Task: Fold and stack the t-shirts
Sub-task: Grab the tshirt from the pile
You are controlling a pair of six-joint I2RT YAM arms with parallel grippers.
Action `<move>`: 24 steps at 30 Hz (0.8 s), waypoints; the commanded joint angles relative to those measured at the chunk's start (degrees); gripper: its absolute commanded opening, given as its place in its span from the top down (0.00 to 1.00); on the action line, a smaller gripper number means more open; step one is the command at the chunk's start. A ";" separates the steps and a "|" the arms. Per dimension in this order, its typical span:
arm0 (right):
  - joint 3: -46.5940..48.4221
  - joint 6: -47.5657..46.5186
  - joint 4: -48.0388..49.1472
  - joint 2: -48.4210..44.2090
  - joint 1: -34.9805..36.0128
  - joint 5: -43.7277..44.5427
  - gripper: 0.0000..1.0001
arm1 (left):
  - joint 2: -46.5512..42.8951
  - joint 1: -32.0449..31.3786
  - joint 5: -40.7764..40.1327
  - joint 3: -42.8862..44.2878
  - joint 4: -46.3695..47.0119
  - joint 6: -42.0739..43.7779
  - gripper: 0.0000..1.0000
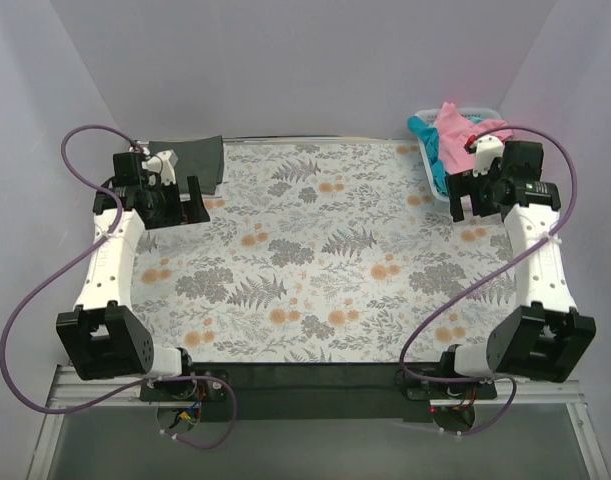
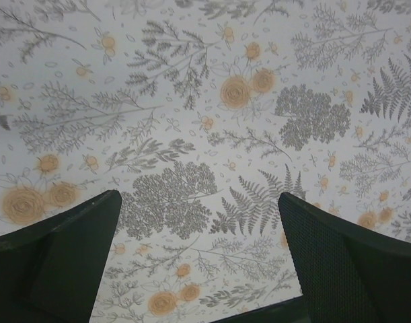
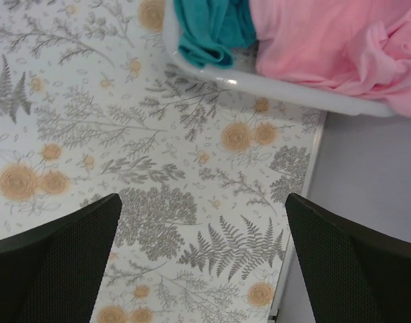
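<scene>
While the charcoal t-shirt (image 1: 190, 160) is already laid flat at the far left corner of the tablecloth (image 1: 325, 260) (seemingly folded, though its layers cannot be made out), the pink t-shirt (image 3: 326, 47) and the teal t-shirt (image 3: 208, 27) are seen crumpled in the white basket (image 3: 286, 91) at the far right. Roughly a third of the work is therefore judged done. The left gripper (image 2: 198, 202) is held wide apart over bare tablecloth just beside the charcoal t-shirt, with nothing grasped. The right gripper (image 3: 203, 202), equally spread and empty, is poised just short of the white basket. Two shirts are yet to be folded and stacked.
</scene>
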 commanded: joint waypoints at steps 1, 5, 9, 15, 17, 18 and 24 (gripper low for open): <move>7.86 0.74 5.88 7.89 -2.55 2.07 0.02 | 3.08 -0.22 -2.83 8.45 -1.70 2.16 0.02; 19.28 2.50 8.97 19.85 -4.58 0.93 0.02 | 5.54 -0.22 -6.34 12.70 -1.37 1.46 0.02; 34.40 4.00 8.88 33.04 -6.07 0.49 0.02 | 6.34 -0.22 -7.84 12.88 0.48 1.28 0.02; 54.53 4.09 11.06 51.32 -6.25 3.03 0.05 | 4.49 -0.13 -9.07 10.43 4.35 2.24 0.02; 57.00 3.91 13.09 55.90 -6.25 3.47 0.06 | 4.49 -0.22 -9.51 9.90 4.70 2.77 0.02; 56.75 4.00 14.58 56.78 -6.25 3.13 0.06 | 4.58 -0.22 -9.86 9.55 4.53 2.95 0.02; 51.74 6.72 25.66 59.43 -6.25 1.02 0.07 | 6.51 -0.22 -12.93 9.63 2.07 3.83 0.02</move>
